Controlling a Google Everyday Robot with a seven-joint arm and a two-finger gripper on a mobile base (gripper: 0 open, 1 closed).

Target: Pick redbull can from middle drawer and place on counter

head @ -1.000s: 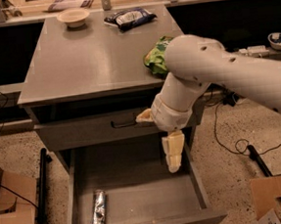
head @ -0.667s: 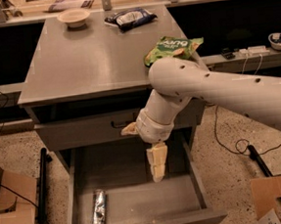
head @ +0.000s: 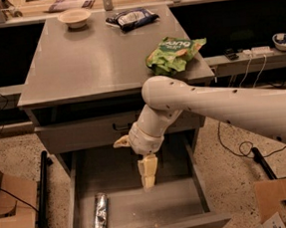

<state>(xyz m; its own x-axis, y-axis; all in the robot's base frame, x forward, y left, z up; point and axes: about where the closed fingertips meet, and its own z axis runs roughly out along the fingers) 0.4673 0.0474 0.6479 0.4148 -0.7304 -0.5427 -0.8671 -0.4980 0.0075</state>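
One redbull can (head: 100,213) lies near the claw (head: 149,179) in the middle drawer (head: 161,209).

I see the redbull can (head: 100,213) lying on its side on the floor of the middle drawer (head: 161,207), near the left wall and the front lip. It looks shiny silver, though I can't make out its print. The grey drawer stands open below the counter (head: 93,60), a broad flat grey top. My gripper (head: 149,179) hangs over the drawer's middle, pointing down, right of the can and apart from it.
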